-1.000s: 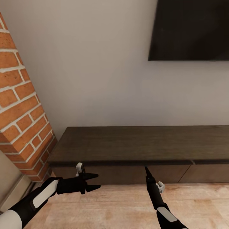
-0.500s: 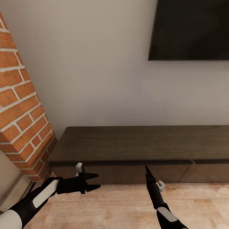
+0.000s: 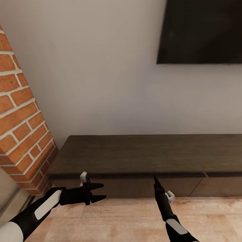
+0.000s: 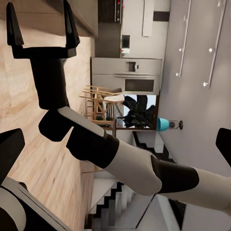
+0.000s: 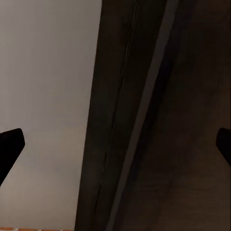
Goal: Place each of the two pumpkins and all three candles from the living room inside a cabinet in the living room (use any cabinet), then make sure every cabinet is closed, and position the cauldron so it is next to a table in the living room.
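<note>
Cabinet [image 3: 144,156]: long dark-brown unit, lower half of the head frame, against the pale wall; drawer fronts flush, closed
Left gripper [image 3: 99,191]: lower left, fingers spread apart, empty, pointing right over the wood floor [image 3: 121,218]
Right gripper [image 3: 156,180]: lower centre, pointing at the cabinet front; wide open, empty, per both wrist views
Brick pillar [image 3: 20,127]: left edge
Black screen [image 3: 201,32]: upper right

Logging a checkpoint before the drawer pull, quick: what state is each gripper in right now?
Left gripper: open, holding nothing.
Right gripper: open, holding nothing, pointed at the cabinet.
</note>
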